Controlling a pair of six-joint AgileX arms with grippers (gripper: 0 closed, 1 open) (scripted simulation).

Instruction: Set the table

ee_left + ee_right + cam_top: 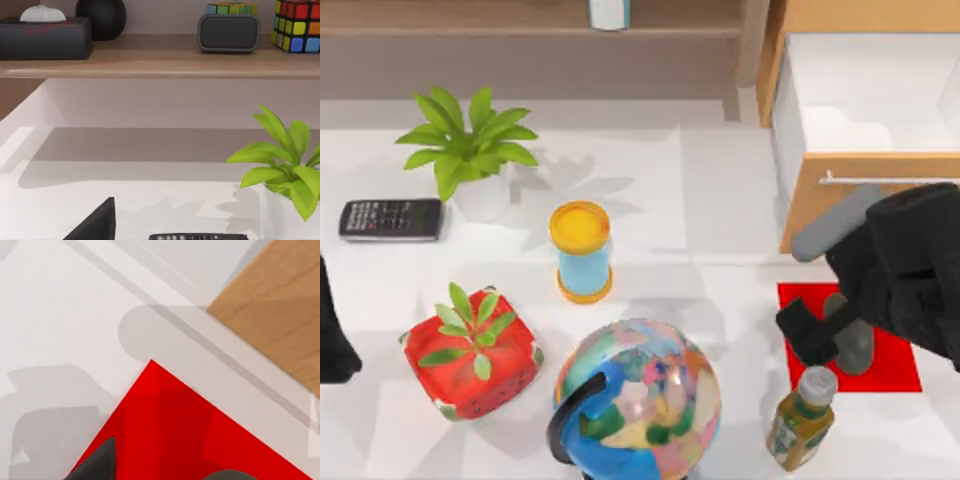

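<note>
White tabletop (720, 200) runs across pretty much the whole top view, with a wooden shelf along the back and a light-wood cabinet (840, 195) at the right, its white-lined drawer (870, 90) pulled open. Your right gripper (830, 335) sits low over the back and middle of the small red mat (895, 365) on the table's right side, just in front of the cabinet. A grey rounded thing (857, 347) stands on the mat right against it, but I honestly can't tell what that thing is, or whether the gripper is clamped on it or loose. The right wrist view shows the mat's corner (165, 405) flat on the white surface, with the cabinet's wood edge (280, 310) nearby. A bottle (800, 418) with a grey cap stands just in front of the mat's left corner, and a big multicoloured globe (638, 400) is to the left of that. Further left there's a red strawberry-style planter (470, 365), and behind those a sand-timer-looking cylinder (580, 250) with yellow ends, a leafy plant in a white pot (470, 160) and a dark calculator (390, 218). Your left gripper (332, 335) is parked at the table's left edge — open or closed, can't tell. Its wrist view looks toward the shelf, where a tissue box (45, 35), a grey speaker (228, 32) and a colour cube (297, 25) sit.
</note>
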